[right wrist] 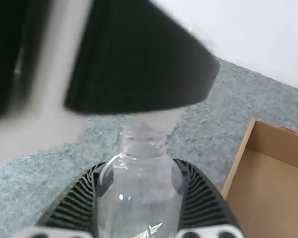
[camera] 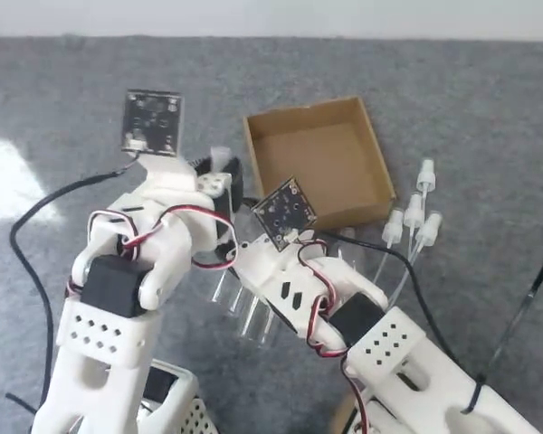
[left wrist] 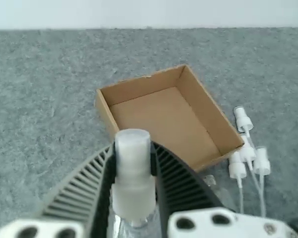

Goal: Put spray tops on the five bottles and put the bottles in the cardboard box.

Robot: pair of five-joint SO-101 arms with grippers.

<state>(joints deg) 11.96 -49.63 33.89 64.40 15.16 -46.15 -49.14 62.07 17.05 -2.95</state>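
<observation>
White spray top (left wrist: 133, 173), clamped in my left pincer (left wrist: 133, 149), sits on the neck of the clear bottle (right wrist: 139, 198) gripped by my right pincer (right wrist: 139, 171), near the empty cardboard box (left wrist: 208, 116); this looks like capping 1 of 5, and next I judge it needs seating squarely.

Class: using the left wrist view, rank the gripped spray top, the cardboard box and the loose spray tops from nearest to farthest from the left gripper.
1. Spray top: held between the fingers of the left gripper.
2. Cardboard box: just beyond the fingers, straight ahead.
3. Loose spray tops: on the carpet, off past the box's side wall.
</observation>
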